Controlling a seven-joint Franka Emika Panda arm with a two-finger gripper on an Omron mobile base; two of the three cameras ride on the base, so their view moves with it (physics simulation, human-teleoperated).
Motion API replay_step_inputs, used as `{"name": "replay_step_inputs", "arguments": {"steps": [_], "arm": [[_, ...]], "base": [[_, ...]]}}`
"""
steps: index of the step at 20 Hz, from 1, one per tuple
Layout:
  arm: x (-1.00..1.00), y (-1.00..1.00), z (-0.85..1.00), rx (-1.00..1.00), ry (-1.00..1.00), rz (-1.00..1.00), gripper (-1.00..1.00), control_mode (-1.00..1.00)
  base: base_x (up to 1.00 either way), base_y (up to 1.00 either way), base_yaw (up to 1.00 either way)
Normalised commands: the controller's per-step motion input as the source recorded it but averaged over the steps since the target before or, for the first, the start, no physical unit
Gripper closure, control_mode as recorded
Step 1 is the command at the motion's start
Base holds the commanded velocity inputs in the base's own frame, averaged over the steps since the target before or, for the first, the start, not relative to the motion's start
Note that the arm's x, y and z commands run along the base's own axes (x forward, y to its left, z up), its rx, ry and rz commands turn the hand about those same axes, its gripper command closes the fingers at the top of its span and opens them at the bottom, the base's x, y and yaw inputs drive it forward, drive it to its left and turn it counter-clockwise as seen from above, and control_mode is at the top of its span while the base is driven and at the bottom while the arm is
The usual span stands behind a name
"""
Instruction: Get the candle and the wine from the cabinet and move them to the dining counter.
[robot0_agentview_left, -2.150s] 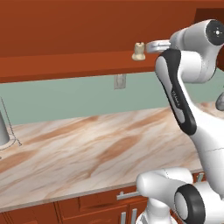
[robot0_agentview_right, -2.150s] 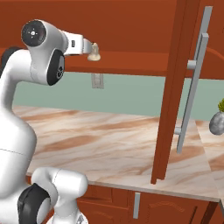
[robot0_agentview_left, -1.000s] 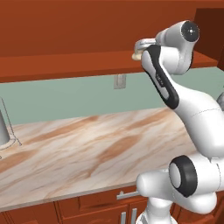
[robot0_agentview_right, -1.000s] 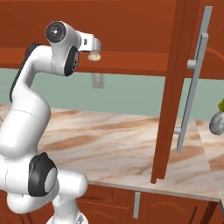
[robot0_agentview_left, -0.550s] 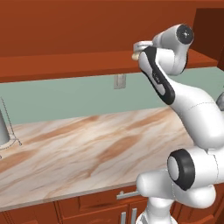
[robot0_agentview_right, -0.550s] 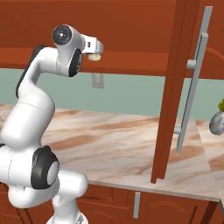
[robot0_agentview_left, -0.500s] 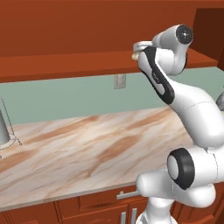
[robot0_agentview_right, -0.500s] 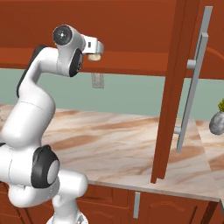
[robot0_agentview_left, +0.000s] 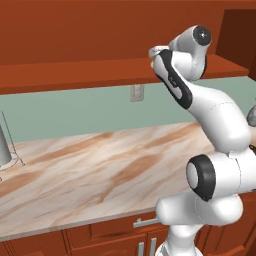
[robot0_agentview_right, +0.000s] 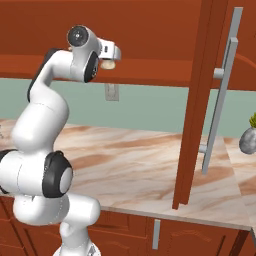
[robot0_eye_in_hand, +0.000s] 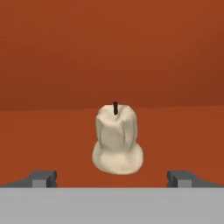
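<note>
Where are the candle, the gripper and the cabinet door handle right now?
candle (robot0_eye_in_hand: 117, 142): hand view, middle of its wax body.
gripper (robot0_eye_in_hand: 112, 178): hand view, midway between the fingertips.
cabinet door handle (robot0_agentview_right: 220, 95): right base view, mid-bar.

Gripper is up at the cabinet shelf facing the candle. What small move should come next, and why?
Probably ease the gripper straight forward until its fingers flank the candle, then close. In the hand view the jaws are wide open, the candle stands upright on the cabinet shelf, centred between the tips but ahead of them, not yet touched.

No text, label, brand, number or sign can be read anywhere.
</note>
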Motion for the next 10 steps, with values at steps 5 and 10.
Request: {"name": "replay_step_inputs", "arguments": {"steps": [5,10], "arm": [[0.35,0.00,-0.07,0.00,0.05,0.00,-1.00,-1.00],[0.34,0.00,-0.08,0.00,0.04,0.00,-1.00,-1.00]], "base": [[0.00,0.00,0.00],[0.00,0.00,0.00]]}}
